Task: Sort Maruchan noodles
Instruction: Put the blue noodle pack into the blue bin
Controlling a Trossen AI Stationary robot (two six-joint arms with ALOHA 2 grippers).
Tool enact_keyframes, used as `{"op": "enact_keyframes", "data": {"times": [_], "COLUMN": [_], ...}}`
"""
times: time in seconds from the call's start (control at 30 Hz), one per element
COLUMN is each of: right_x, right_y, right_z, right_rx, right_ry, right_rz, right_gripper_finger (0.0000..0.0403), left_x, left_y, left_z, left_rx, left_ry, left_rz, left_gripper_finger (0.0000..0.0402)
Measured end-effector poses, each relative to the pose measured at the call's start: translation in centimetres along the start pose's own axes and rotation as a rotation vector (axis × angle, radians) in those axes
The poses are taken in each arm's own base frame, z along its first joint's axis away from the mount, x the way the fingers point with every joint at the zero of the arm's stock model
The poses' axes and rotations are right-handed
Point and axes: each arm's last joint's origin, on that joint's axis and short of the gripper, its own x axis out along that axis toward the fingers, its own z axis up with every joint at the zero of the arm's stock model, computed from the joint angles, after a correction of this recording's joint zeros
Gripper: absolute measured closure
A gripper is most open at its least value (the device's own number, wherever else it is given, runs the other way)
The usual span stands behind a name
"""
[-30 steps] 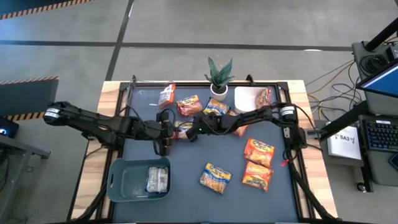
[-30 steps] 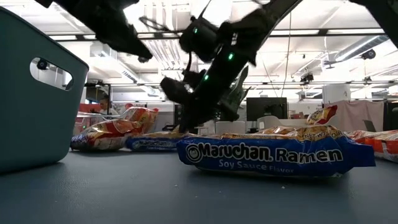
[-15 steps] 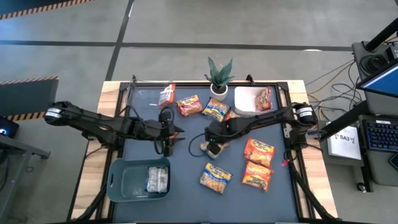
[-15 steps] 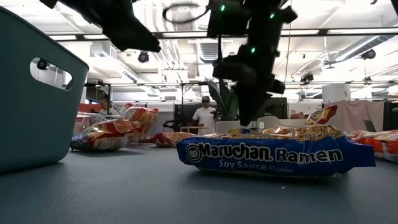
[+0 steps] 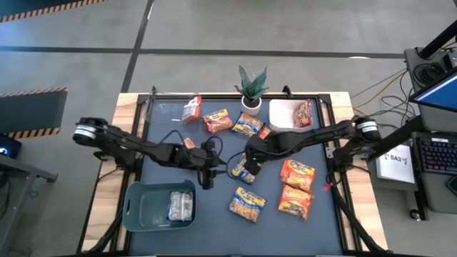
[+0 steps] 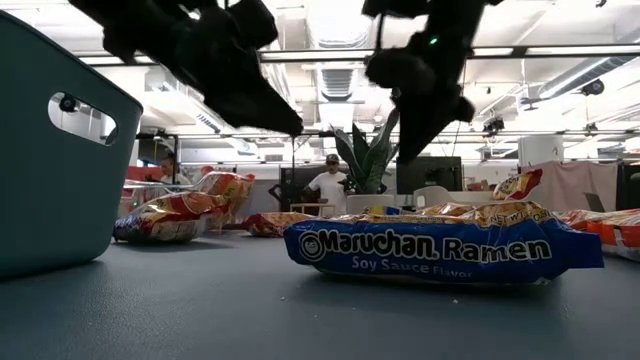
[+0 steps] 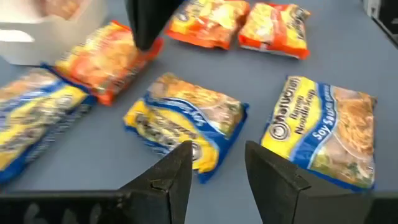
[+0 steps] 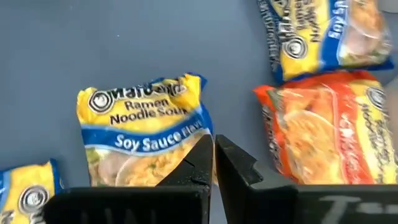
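Note:
Several Maruchan packets lie flat on the dark mat. A yellow-and-blue packet lies between my two grippers. A second yellow-and-blue packet lies nearer the near edge. My left gripper is open and hovers just left of the first packet, touching nothing. My right gripper is shut and empty, raised above that packet's far side. A silvery packet lies in the teal bin.
Two orange packets lie on the right. More packets sit along the far edge beside a potted plant. A white tray holds a red packet. A person stands in the room behind.
My right gripper moved from the mat's middle toward the right and near edge, then rose. The yellow-and-blue packet went with it and now lies free on the mat, farther right. My left gripper reached toward the right and near edge after it.

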Motion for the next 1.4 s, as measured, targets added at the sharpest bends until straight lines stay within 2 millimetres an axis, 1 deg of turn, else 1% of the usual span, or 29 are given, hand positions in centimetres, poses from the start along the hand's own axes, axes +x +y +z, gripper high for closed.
{"op": "enact_keyframes", "data": {"times": [0.1, 0.2, 0.4, 0.5, 0.57, 0.7, 0.83, 0.97, 1.1, 1.23, 1.4], "right_x": [-0.8, -1.1, -0.2, 0.2, 0.5, 0.8, 0.9, 1.1, 1.5, 1.7, 1.8], "right_y": [-0.5, -1.1, -1.8, -2.0, -2.1, -2.2, -2.3, -2.2, -2.4, -2.5, -2.4], "right_z": [-1.4, -3.0, -5.7, -6.3, -6.6, -7.0, -7.1, -7.2, -7.6, -7.7, -7.7], "right_rx": [0.039, 0.105, 0.262, 0.313, 0.335, 0.365, 0.381, 0.418, 0.46, 0.473, 0.486], "right_ry": [-0.016, -0.039, -0.081, -0.076, -0.071, -0.052, -0.035, -0.013, 0.002, 0.005, -0.021], "right_rz": [0.029, 0.067, 0.172, 0.241, 0.279, 0.303, 0.302, 0.314, 0.296, 0.287, 0.311], "right_gripper_finger": [0.0394, 0.0394, 0.0394, 0.0392, 0.0383, 0.034, 0.0273, 0.0203, 0.0147, 0.0111, 0.0095], "left_x": [1.3, 2.4, 4.9, 6.0, 6.7, 7.8, 8.5, 8.6, 8.5, 8.5, 8.4], "left_y": [-0.2, -0.3, -0.7, -0.7, -0.6, -0.2, 0.5, 1.0, 1.1, 1.1, 1.1], "left_z": [-0.2, -0.1, -0.2, -0.4, -0.7, -1.1, -1.4, -2.0, -2.5, -2.9, -3.0], "left_rx": [0.0, 0.003, 0.05, 0.054, 0.057, 0.055, 0.042, 0.023, 0.016, 0.008, -0.005], "left_ry": [0.003, 0.017, 0.058, 0.075, 0.093, 0.102, 0.108, 0.131, 0.151, 0.18, 0.191], "left_rz": [-0.004, -0.002, 0.0, 0.008, 0.017, 0.031, 0.048, 0.062, 0.065, 0.067, 0.069], "left_gripper_finger": [0.0271, 0.0271, 0.0271, 0.028, 0.0292, 0.0325, 0.0359, 0.0384, 0.0399, 0.0399, 0.0401]}}
